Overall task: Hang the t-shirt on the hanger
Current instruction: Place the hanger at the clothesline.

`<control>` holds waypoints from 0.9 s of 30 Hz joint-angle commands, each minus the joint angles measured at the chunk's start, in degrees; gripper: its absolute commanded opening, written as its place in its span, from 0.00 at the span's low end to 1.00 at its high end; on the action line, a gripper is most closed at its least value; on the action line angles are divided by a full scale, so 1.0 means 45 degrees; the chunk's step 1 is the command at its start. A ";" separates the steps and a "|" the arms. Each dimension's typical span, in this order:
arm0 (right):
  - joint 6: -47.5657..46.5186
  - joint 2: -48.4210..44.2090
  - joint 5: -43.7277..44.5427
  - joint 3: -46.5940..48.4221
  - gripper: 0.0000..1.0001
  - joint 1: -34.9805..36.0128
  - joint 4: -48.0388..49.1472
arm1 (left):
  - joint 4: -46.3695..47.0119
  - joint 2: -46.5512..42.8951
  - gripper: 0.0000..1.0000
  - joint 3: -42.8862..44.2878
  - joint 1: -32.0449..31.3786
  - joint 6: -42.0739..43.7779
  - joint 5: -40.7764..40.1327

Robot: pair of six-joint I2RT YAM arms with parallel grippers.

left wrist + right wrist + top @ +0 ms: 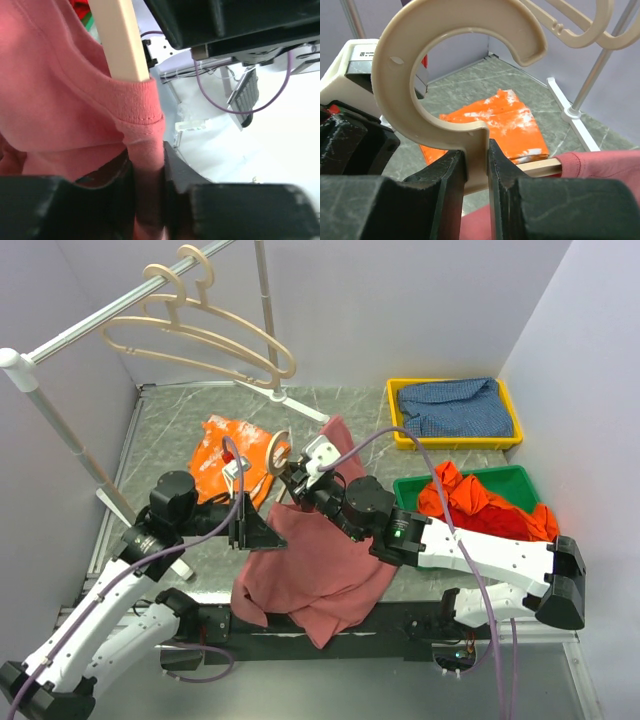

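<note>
Two grips carry the risk: the soft, dusty-rose t-shirt [320,570], heaped at the near middle of the table [170,430], could slide off the smooth, rigid beige hanger [390,90], clamped below its round hook by the right gripper [476,190], if the left gripper [147,185], pinching its ribbed collar, slips.

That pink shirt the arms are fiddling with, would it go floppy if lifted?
Probably floppy: the t-shirt droops in loose folds. Likely light and thin, since its collar bunches up in the left gripper. It may slip along the smooth hanger.
</note>
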 commanded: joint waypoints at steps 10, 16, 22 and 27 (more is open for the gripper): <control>0.0296 -0.0340 0.0542 0.0247 0.20 0.0628 0.2105 | 0.0955 -0.1443 0.01 -0.0123 -0.0062 -0.2289 -0.0460; 0.0784 -0.0845 0.1656 0.0287 0.54 0.0884 0.1713 | -0.0590 -0.1931 0.01 0.0171 -0.0062 -0.1859 -0.0578; 0.1194 -0.2054 0.2300 -0.0257 0.71 0.0903 0.1790 | -0.1996 -0.2127 0.01 0.0678 -0.0081 -0.1468 -0.0812; 0.2423 -0.3694 0.4876 -0.1604 0.74 0.0884 0.2552 | -0.2679 -0.2360 0.01 0.1322 -0.0081 -0.1975 -0.1514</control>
